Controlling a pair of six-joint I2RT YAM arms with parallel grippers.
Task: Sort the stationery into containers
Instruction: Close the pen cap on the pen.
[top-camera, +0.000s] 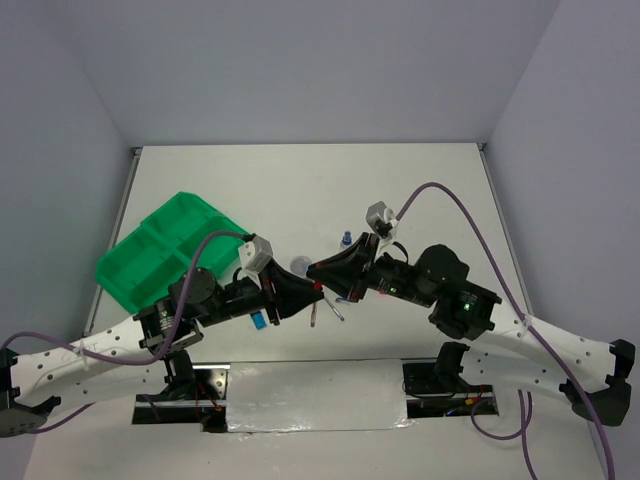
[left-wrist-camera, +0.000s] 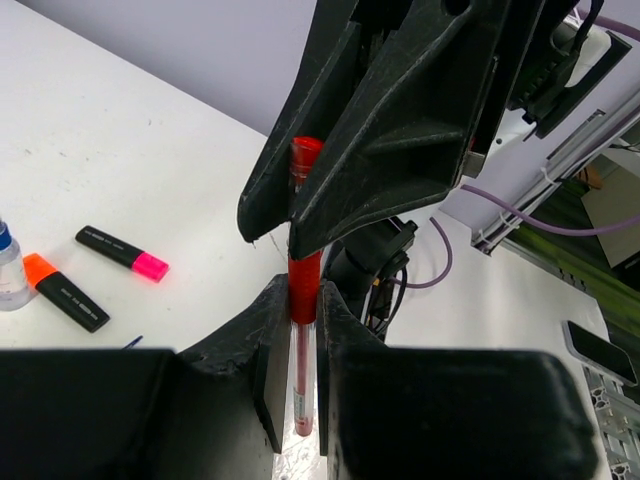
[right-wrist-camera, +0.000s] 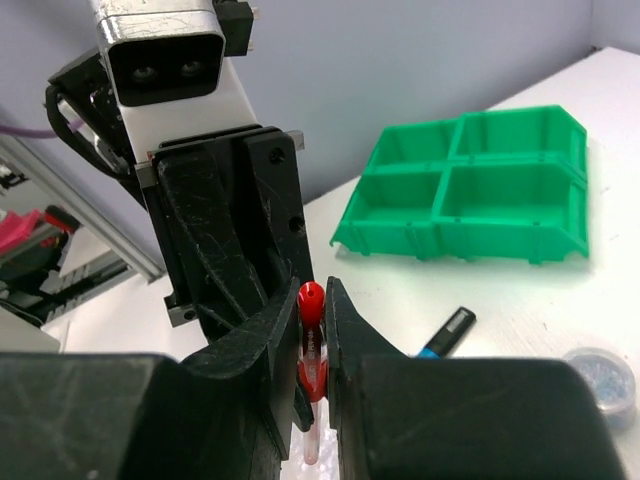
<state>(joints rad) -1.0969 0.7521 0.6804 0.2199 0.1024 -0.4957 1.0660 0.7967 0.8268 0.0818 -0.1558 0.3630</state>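
Note:
A thin red pen (left-wrist-camera: 303, 270) is held in the air between both arms above the table's near middle. My left gripper (left-wrist-camera: 303, 300) is shut on its red grip. From the opposite side my right gripper (right-wrist-camera: 313, 310) is shut on the same red pen (right-wrist-camera: 311, 298) near its rounded red cap. In the top view the two grippers (top-camera: 305, 295) (top-camera: 322, 276) meet tip to tip. The green tray (top-camera: 130, 280) with four compartments lies at the left and shows again as the green tray (right-wrist-camera: 357, 232) in the right wrist view.
On the table lie a pink-ended highlighter (left-wrist-camera: 122, 252), an orange-ended highlighter (left-wrist-camera: 64, 291), a blue-ended highlighter (right-wrist-camera: 447, 332), a blue-capped clear bottle (top-camera: 346, 240) and a small round clear tub (right-wrist-camera: 600, 375). Thin pens (top-camera: 338, 310) lie under the joined grippers.

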